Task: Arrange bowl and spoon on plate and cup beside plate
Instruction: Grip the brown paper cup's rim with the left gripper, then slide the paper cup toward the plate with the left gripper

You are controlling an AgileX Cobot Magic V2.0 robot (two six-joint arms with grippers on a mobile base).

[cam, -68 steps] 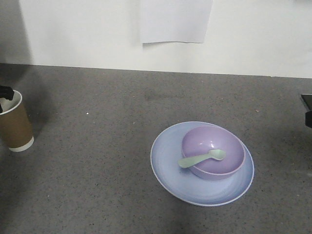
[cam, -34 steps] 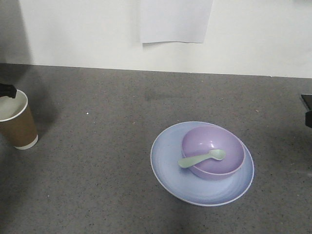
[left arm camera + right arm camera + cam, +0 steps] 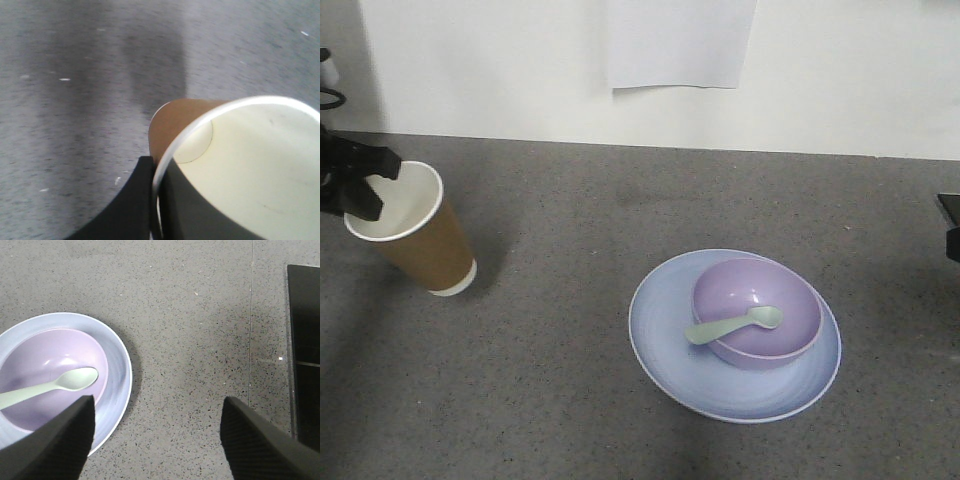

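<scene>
The bowl [image 3: 757,313] sits on the plate [image 3: 665,345] with the spoon [image 3: 732,325] across it, toward the bench's right edge. Only the cup [image 3: 412,229] remains: tilted near the left edge, well apart from the plate, its rim pinched by the left gripper [image 3: 362,182]. The right gripper [image 3: 157,432] hangs spread and empty.

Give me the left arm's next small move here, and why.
Probably carry the cup further toward the plate. The left gripper pinches its rim and it hangs tilted, well apart from the plate, while the bowl and spoon already sit on the plate.
</scene>
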